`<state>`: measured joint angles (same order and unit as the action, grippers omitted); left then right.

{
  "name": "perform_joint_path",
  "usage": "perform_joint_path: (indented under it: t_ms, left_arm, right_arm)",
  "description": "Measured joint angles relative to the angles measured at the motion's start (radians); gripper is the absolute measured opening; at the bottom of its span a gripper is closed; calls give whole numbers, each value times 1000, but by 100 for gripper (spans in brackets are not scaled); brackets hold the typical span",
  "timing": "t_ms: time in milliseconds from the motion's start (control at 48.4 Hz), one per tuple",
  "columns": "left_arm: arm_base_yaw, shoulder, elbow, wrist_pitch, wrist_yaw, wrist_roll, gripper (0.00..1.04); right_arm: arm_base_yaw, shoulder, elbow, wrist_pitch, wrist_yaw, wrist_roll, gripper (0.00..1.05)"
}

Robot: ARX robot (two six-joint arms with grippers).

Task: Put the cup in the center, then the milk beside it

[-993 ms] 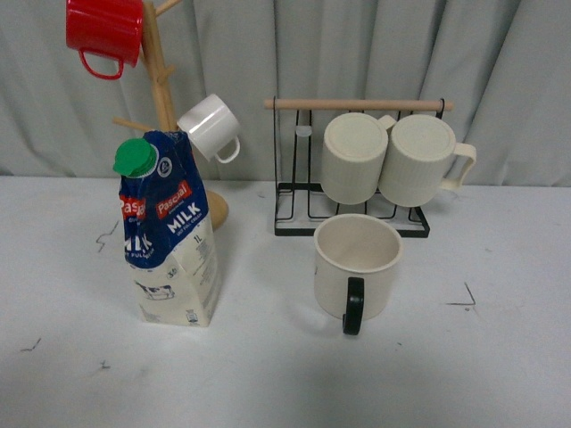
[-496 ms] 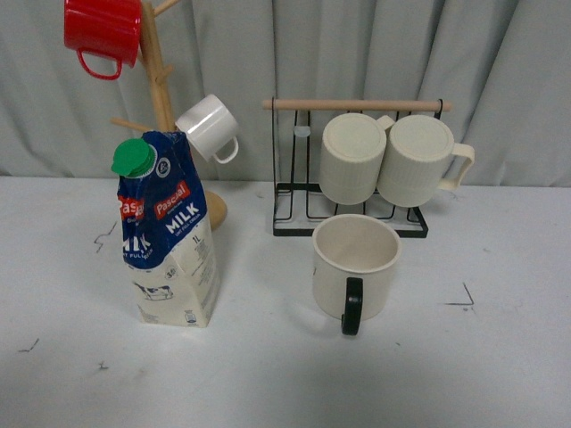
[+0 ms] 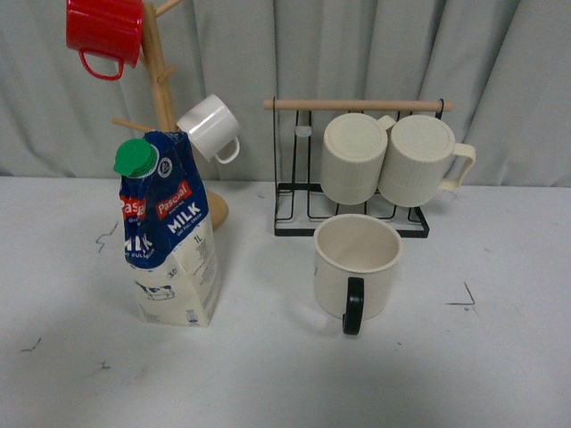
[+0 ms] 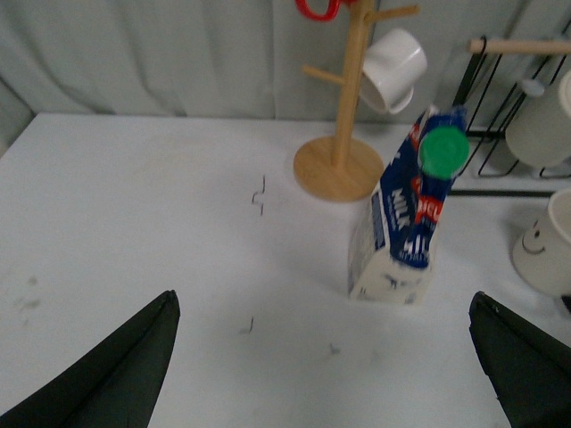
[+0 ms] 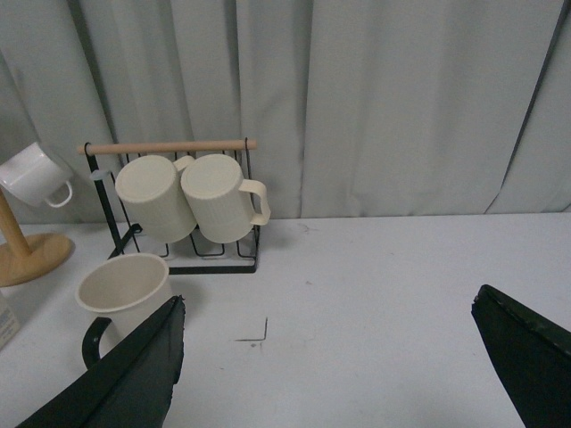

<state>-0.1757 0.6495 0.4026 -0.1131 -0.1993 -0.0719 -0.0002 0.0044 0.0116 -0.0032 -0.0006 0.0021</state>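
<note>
Closest in, the left gripper [image 4: 321, 299]: two dark fingers spread wide apart, holding nothing, up over the white table [image 3: 285, 383]. Same with the right gripper [image 5: 328, 299]: wide apart too, nothing in its grip. Next, on the table, a few small dark marks near the front. Then the milk carton [image 3: 169, 232], on the left side, standing up, blue on top and cream below, with a green cap [image 3: 135, 159] at its top corner and a bit of a squashed look up high. To the right of it, with a clear gap of bare table between, the cup [image 3: 357, 263]: cream, wide, standing open side up, near the middle of the table and a little to the right, black handle [image 3: 353, 306] turned to the front. From the left wrist, a tiny smiley face [image 4: 533, 239] on its side. Just behind the cup, a black wire rack [image 3: 357, 104] with a wooden bar on top and two ribbed mugs [image 3: 354, 158] held on their sides, close together. Behind the carton, a wooden mug tree [image 3: 161, 89] with a small white mug [image 3: 210, 127] and a red mug [image 3: 104, 31] hanging on it. Last of all, a grey curtain [image 3: 357, 53] at the back.
</note>
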Motion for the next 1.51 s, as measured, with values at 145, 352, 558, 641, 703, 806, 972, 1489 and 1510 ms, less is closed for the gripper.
perform_joint_path:
  t_ms: [145, 352, 558, 641, 703, 806, 972, 1489, 1510]
  left_arm:
    - [-31, 373, 133, 288, -10, 22, 98]
    - [-53, 702, 333, 415, -40, 50, 98]
    - [-19, 905, 435, 419, -37, 30, 98]
    - [-15, 946, 452, 422, -21, 15, 98]
    - [-15, 959, 454, 418, -6, -5, 98]
    - [-15, 964, 454, 421, 33, -27, 98]
    - [-12, 967, 444, 439, 77, -57, 98]
    - [27, 952, 416, 489, 110, -59, 98]
    - [31, 949, 414, 489, 112, -59, 98]
  right_arm:
    - [0, 0, 0, 0, 0, 0, 98]
    - [0, 0, 0, 0, 0, 0, 98]
    - [0, 0, 0, 0, 0, 0, 98]
    - [0, 0, 0, 0, 0, 0, 98]
    - [0, 0, 0, 0, 0, 0, 98]
    - [0, 0, 0, 0, 0, 0, 98]
    - [0, 0, 0, 0, 0, 0, 98]
    - [0, 0, 0, 0, 0, 0, 98]
    - [0, 0, 0, 0, 0, 0, 98]
